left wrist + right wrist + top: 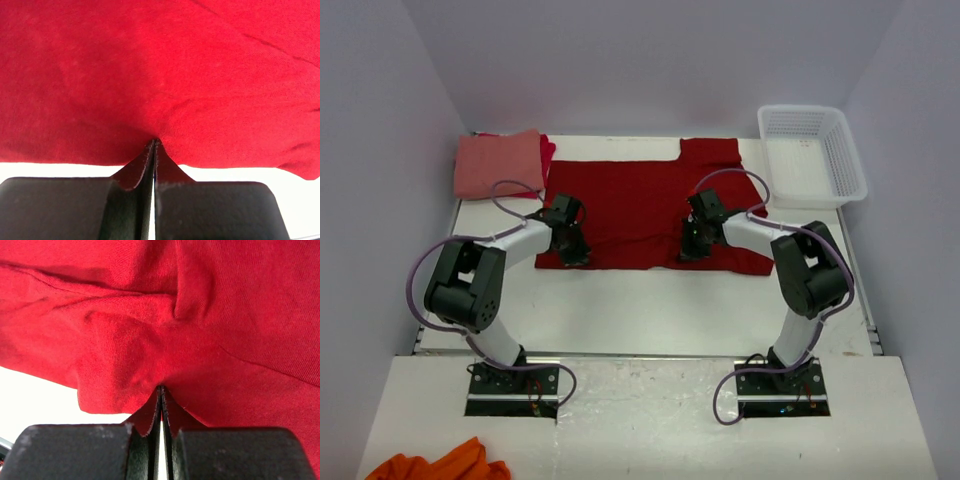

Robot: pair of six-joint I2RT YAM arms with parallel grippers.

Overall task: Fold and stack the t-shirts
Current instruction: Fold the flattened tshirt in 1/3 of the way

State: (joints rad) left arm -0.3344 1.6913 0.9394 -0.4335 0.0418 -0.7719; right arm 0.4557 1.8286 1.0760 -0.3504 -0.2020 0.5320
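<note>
The big dark red t-shirt [640,205] lies spread across the middle of the table, partly folded, one sleeve at the back right. My left gripper [571,252] is shut on its near edge at the left; the cloth [160,75] fills the left wrist view and bunches at the closed fingertips [150,160]. My right gripper [690,250] is shut on its near edge at the right; the cloth [200,315] is wrinkled at the closed fingertips [169,412]. A folded salmon-pink t-shirt [498,163] lies at the back left on top of a brighter red t-shirt [547,150].
A white plastic basket [812,155] stands at the back right corner. An orange cloth [440,465] lies at the near left, in front of the arm bases. White walls close in the table on three sides.
</note>
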